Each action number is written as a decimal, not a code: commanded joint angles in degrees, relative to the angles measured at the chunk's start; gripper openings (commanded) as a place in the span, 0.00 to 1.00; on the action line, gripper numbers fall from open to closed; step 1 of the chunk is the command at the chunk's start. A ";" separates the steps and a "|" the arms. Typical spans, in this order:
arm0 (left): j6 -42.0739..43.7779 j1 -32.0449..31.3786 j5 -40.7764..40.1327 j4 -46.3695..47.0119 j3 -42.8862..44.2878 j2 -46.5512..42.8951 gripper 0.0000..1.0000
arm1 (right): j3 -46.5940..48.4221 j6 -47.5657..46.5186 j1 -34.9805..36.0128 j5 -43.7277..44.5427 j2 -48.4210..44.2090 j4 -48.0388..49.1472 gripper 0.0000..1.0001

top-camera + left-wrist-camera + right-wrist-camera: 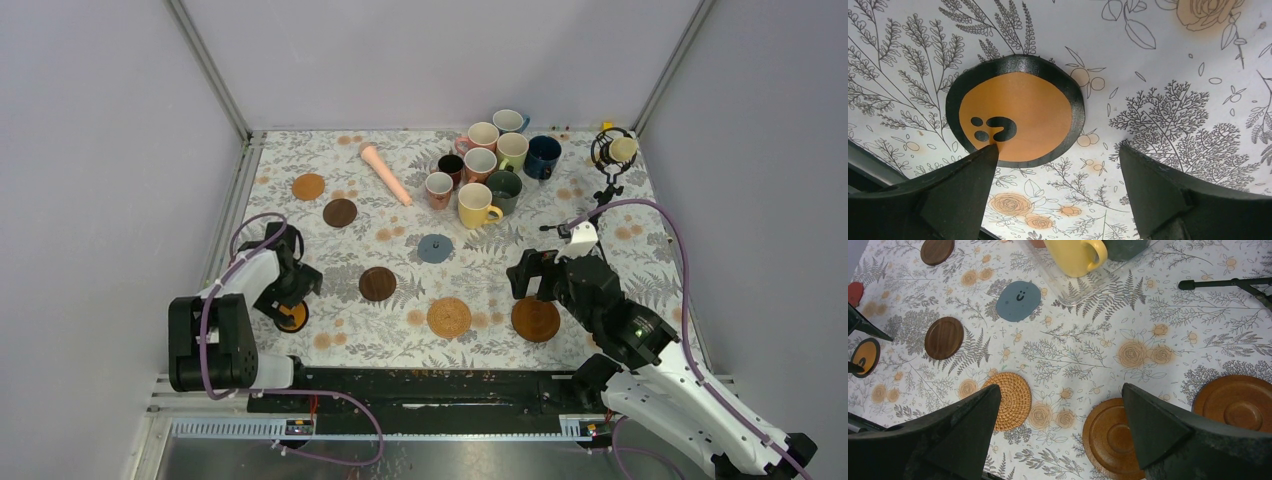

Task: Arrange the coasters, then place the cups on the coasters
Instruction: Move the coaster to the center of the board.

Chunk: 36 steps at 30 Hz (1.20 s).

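Your left tool (1058, 150), fingers apart, hangs just above the black-rimmed coaster (1015, 117) at eight o'clock, likely to grab it; your right tool (1060, 395) is spread apart too.

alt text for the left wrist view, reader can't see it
An orange coaster with a black rim lies flat on the floral tablecloth. The left gripper hangs open above it, one jaw overlapping the coaster's near edge.

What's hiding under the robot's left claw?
A round orange coaster with a black rim lies flat on the flowery tablecloth below the open left gripper. One black finger covers its near edge, so that bit cannot be seen.
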 commanded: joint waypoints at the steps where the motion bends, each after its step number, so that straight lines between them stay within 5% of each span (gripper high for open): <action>1: -3.58 2.33 -0.35 1.24 -1.22 -1.63 0.93 | 0.03 -1.03 0.34 1.40 -0.48 2.45 0.99; 10: 1.69 10.66 -2.81 -5.87 -2.62 -4.41 0.97 | -0.25 -2.54 0.34 2.10 -0.94 2.49 1.00; 29: 2.49 12.20 -7.69 -7.52 0.79 -4.94 0.99 | -0.97 -3.39 0.25 2.02 -0.89 3.45 1.00; 36: -2.13 13.20 -11.44 -10.99 1.71 -10.26 0.86 | -1.22 -3.38 0.36 1.59 -1.35 3.51 1.00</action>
